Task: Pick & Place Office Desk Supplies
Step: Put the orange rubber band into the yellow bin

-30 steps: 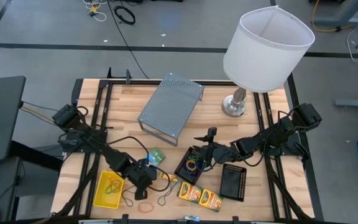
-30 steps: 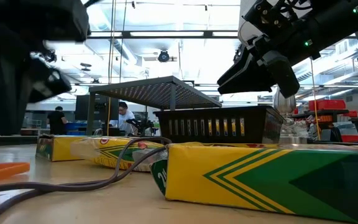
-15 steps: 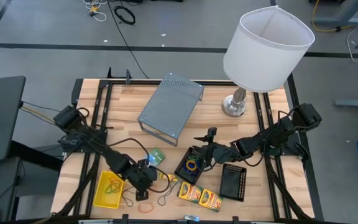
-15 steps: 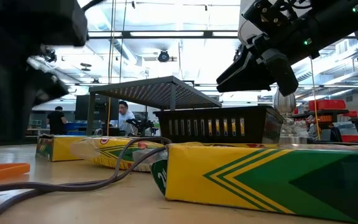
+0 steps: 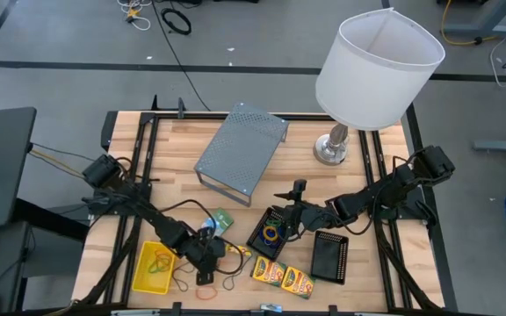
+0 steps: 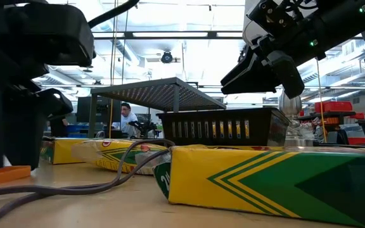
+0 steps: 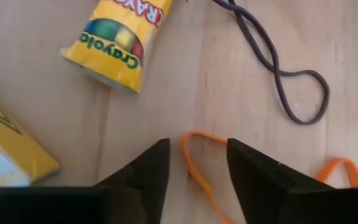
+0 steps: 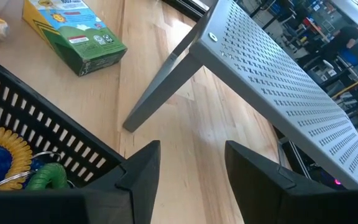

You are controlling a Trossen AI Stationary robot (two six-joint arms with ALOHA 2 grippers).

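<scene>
The left gripper stands open over a thin orange rubber-band loop lying flat on the near-left table, beside the yellow basket. The right gripper, open, hovers by the black mesh tray.

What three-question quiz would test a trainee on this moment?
1. True or false: the left gripper stands open over the thin orange rubber-band loop.
2. Which holds a blue coiled item: (a) the black mesh tray beside the right gripper, (b) the yellow plastic basket?
3. What lies under the tall white-shaded lamp: its metal base, or the grey perforated metal stand?

Key: 1 true; 2 a; 3 its metal base.
</scene>
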